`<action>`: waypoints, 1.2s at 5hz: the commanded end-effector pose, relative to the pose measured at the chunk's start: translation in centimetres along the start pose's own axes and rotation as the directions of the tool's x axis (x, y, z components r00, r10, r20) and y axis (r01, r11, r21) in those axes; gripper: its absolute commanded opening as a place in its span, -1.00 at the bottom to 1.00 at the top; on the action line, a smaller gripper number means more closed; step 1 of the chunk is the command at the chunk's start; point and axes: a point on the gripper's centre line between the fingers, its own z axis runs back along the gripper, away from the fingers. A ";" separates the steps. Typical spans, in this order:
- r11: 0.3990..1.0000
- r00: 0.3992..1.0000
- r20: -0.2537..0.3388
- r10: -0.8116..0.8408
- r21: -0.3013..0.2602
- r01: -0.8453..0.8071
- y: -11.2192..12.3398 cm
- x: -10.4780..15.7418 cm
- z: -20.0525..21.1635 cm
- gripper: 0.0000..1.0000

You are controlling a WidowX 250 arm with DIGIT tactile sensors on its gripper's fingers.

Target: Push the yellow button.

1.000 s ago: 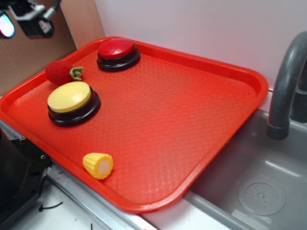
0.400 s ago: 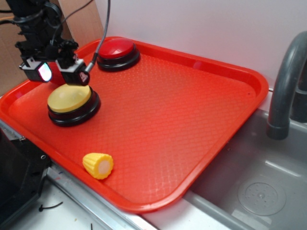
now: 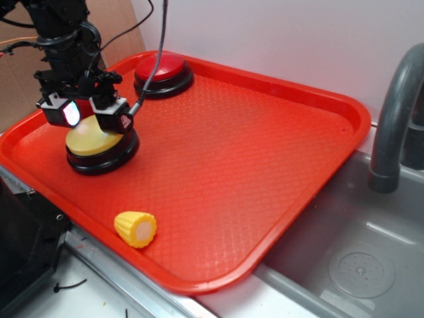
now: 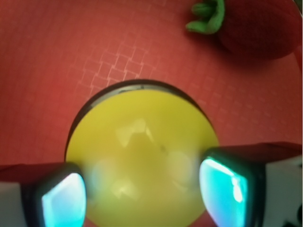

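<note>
The yellow button (image 3: 93, 141) sits near the left edge of the red tray (image 3: 278, 165), and my end effector (image 3: 89, 114) is now down over its dome. A second ago I was up at the far left corner, clear of the tray; less than half a second ago I hung just above the button; now my two fingers (image 3: 114, 118) straddle its top, spread wide and holding nothing. In the wrist view the yellow button (image 4: 142, 156) fills the middle, with one lit fingertip (image 4: 64, 198) on the left and the other on the right, both over the dome's edges. I cannot tell whether I am already touching it. My judgement is that the approach is done and only a straight press downward remains.

The button's cap is smooth, pale yellow plastic, gently domed and glossy enough to show soft reflections; its base is a shiny black ring. The tray is hard red plastic with a fine diamond texture and a raised rim. Just beyond the button lies a fuzzy red toy strawberry (image 4: 258, 26) with green leaves. Farther back stands the red button (image 3: 162, 73), same shape. Near the front edge lies a ridged yellow toy corn piece (image 3: 136, 228). To the right are a grey sink (image 3: 358, 258) and a curved grey faucet (image 3: 394, 119).
</note>
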 end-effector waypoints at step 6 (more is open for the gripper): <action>1.000 1.000 0.004 -0.026 0.009 0.026 -0.1 1.1 -0.9 1.00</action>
